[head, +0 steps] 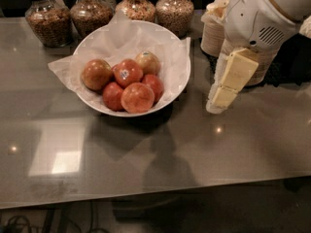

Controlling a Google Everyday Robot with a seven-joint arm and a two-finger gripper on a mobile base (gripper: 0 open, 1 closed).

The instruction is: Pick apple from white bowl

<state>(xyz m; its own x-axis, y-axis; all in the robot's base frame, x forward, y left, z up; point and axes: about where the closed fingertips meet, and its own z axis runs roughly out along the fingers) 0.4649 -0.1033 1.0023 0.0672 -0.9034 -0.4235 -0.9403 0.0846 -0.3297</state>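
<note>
Round red-orange apple (96, 74) with a yellow-green side, lying left in the white bowl (181, 84). Sticker (125, 74) on the next apple (132, 66), too tiny to read. Gripper (217, 105) hanging right of the bowl; open or closed, cannot tell.

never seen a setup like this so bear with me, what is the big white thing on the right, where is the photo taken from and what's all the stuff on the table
The big white thing is a robot arm. The cream-coloured part at its end is its gripper, the hand it grabs with. There is just one camera, looking down on the grey table from above. The gripper hangs over the table to the right of the white bowl, apart from it, and I can see nothing in it. The bowl is lined with white paper and holds several reddish apples, one with a sticker. Behind it stand four glass jars of brownish food and stacks of small bowls.
</note>
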